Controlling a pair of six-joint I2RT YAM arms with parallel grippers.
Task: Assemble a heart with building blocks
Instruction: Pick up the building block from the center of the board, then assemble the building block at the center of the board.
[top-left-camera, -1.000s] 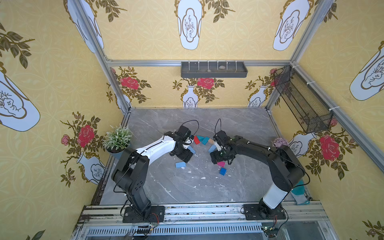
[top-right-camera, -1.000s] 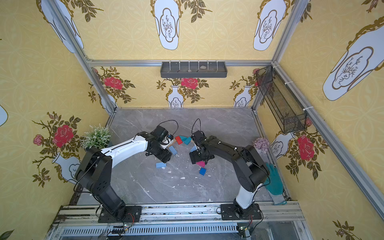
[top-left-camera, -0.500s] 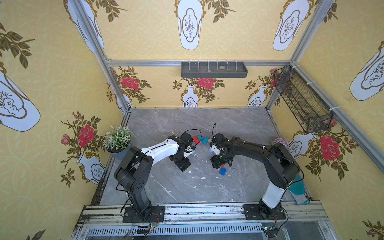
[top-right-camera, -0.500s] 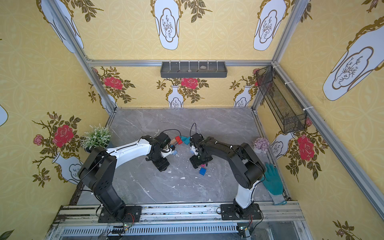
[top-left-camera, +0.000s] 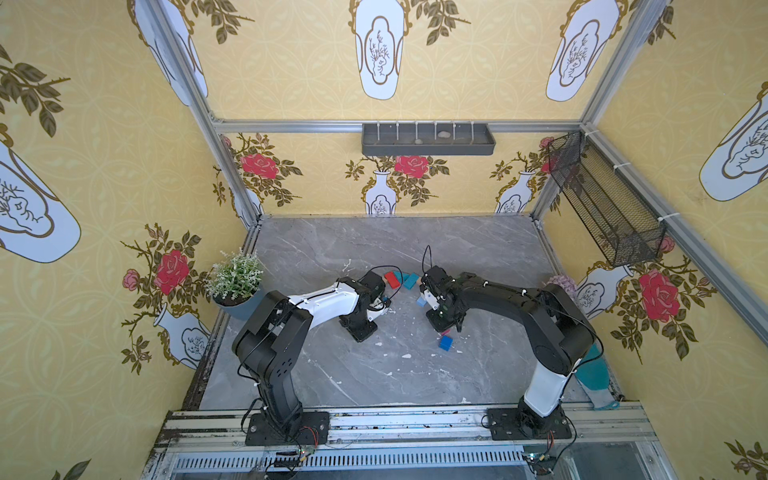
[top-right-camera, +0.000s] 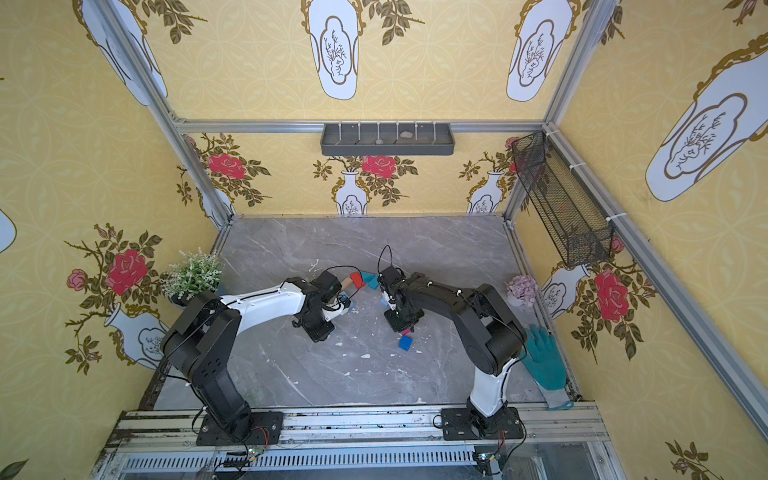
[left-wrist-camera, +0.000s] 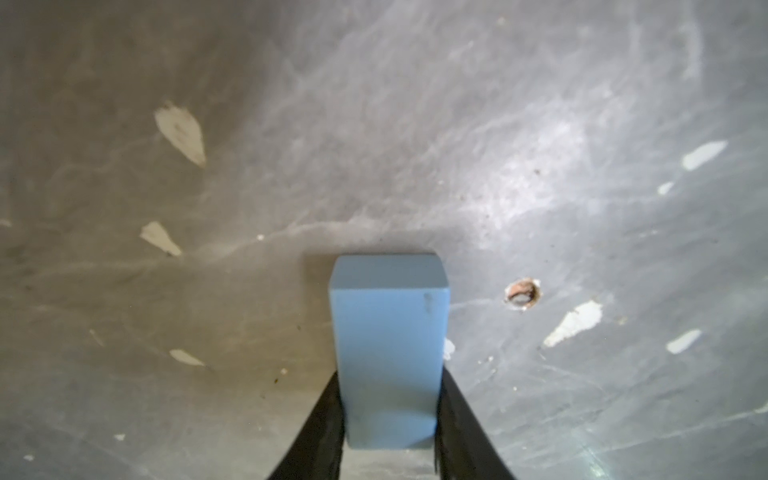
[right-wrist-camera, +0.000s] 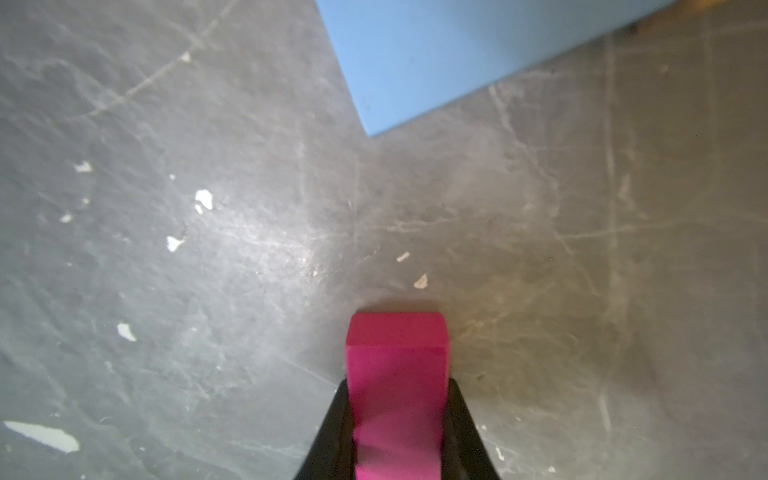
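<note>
In the left wrist view my left gripper is shut on a light blue block low over the grey table. In the right wrist view my right gripper is shut on a magenta block, and another light blue block lies ahead of it. In both top views the left gripper and the right gripper point down at mid-table. A dark-blue cube lies just in front of the right one. A red block and teal blocks lie behind. No whole heart outline shows, and the arms hide some blocks.
A potted plant stands at the table's left edge, and a purple flower ball and a teal glove are at the right. A mesh basket and a grey shelf tray hang on the walls. White flecks dot the table.
Both grippers have swung toward the front and come down onto blocks. The left has shut on the light blue block and the right on the magenta block.
</note>
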